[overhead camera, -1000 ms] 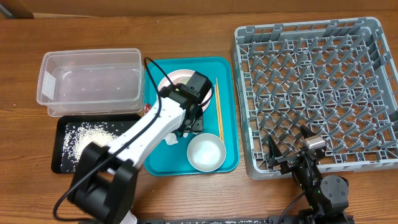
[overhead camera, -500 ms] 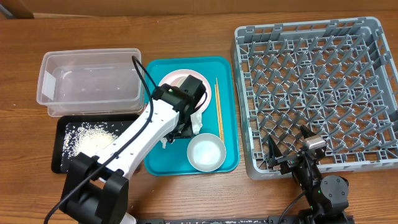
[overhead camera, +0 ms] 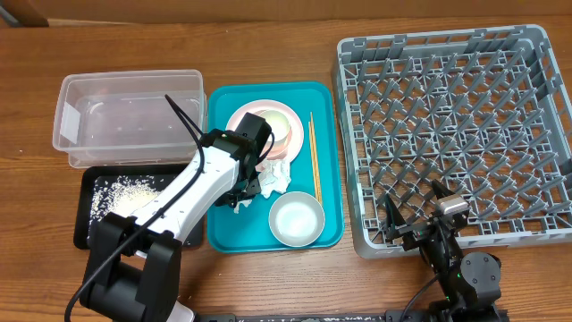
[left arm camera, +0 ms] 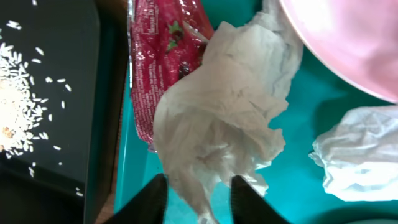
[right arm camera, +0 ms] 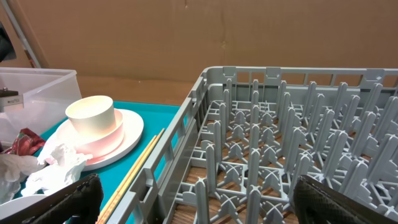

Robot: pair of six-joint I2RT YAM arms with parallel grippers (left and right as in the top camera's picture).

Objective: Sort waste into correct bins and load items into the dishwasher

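In the left wrist view a crumpled white napkin (left arm camera: 217,118) lies on the teal tray (left arm camera: 298,118), partly over a red snack wrapper (left arm camera: 155,68). My left gripper (left arm camera: 199,199) stands over it, partly closed. The napkin's tail hangs between the fingers and teal shows beside it. A second napkin (left arm camera: 360,155) lies to the right, below the pink plate (left arm camera: 348,43). From overhead the left gripper (overhead camera: 243,190) is near the tray's left edge. The plate (overhead camera: 239,118) carries a small pale cup (overhead camera: 279,125). My right gripper (overhead camera: 418,222) rests open at the grey dish rack's (overhead camera: 456,125) front corner.
A white bowl (overhead camera: 296,217) sits at the tray's front and chopsticks (overhead camera: 314,156) lie along its right side. A clear tub (overhead camera: 130,112) stands at the back left. In front of it is the black tray (overhead camera: 94,224) with loose rice (overhead camera: 121,188).
My left arm has swung left and toward the front, off the plate and over the napkin by the tray's left edge. Its jaws have narrowed. The right arm has not moved.
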